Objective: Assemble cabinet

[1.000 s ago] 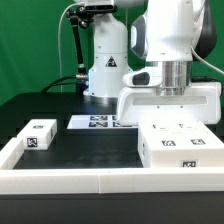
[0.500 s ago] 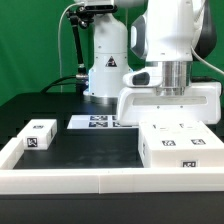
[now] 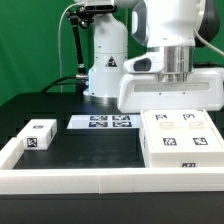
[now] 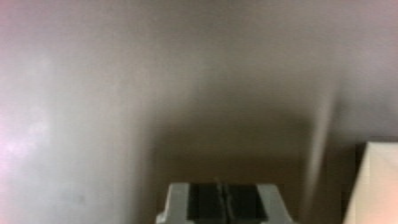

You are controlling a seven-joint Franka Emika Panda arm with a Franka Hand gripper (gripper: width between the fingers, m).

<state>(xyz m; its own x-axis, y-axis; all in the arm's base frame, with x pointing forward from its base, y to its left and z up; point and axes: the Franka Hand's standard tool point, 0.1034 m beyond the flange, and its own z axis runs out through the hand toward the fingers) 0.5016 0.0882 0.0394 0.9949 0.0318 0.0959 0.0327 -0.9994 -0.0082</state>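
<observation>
Assembling: late, probably; both doors already fitted.
Cabinet point(image 3: 180, 140): on the desk point(image 3: 90, 150), exterior view's right, beneath the arm point(image 3: 170, 40).
Cube point(image 3: 38, 135): loose, well apart.
Fingers: shut, holding nothing.
</observation>
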